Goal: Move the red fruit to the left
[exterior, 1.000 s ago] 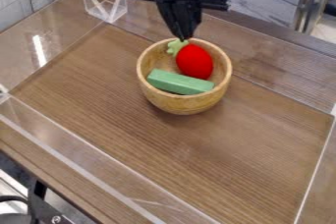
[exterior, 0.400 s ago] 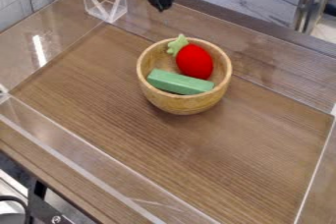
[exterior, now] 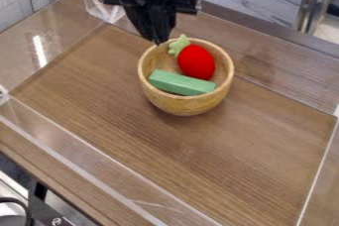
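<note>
Along the left edge we see a clear plastic wall with glare on it, and its lower corner is cut off by the frame; a dark shape at the bottom left is too cropped to name. Further right, at the back, a small clear stand is partly covered by the arm. We see the gripper as a black mass hanging from the top edge, its upper part cut off. Its fingers point down and merge into one dark block, so we cannot tell whether they are parted or together; nothing is seen between them. Their tips sit just above the bowl's back-left rim, close to the leaf, and whether they touch it we cannot say. The bowl is round, pale wood with a smooth thick wall, standing on the table, whose top is brown with straight grain. Inside the bowl lies the fruit, small, rounded, matte bright red, with a light green leafy top turned toward the gripper; its underside is hidden by the bowl. Beside it, in front, a flat green block leans against the bowl's inside, touching the fruit.
</note>
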Motion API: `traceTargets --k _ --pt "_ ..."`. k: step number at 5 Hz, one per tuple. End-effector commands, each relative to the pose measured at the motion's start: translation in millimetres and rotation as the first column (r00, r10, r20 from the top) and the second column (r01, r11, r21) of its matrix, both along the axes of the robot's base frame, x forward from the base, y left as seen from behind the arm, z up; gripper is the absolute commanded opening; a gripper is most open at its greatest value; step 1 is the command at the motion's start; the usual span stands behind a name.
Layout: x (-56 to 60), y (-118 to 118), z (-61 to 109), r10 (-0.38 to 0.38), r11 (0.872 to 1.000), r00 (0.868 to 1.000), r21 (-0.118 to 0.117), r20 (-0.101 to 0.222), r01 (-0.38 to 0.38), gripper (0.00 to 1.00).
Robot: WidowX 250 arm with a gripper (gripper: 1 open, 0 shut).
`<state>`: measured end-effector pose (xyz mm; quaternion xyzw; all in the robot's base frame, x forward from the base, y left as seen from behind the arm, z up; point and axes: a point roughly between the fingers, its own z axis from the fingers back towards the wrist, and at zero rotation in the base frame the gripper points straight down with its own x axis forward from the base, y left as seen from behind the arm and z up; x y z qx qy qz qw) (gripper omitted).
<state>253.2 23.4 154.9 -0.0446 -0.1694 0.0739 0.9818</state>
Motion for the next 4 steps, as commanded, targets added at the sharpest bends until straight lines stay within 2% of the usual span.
traceTargets --k 1,2,4 --pt "1.2 5 16.5 -0.015 1.000 0.999 0.004 0.037 0.015 0.00" --pt "-1.1 10 28.6 -0.030 1.000 0.998 0.001 0.051 0.030 0.00" --pt "-10.3 -3 27.5 0.047 0.999 0.997 -0.003 0.057 -0.047 0.00"
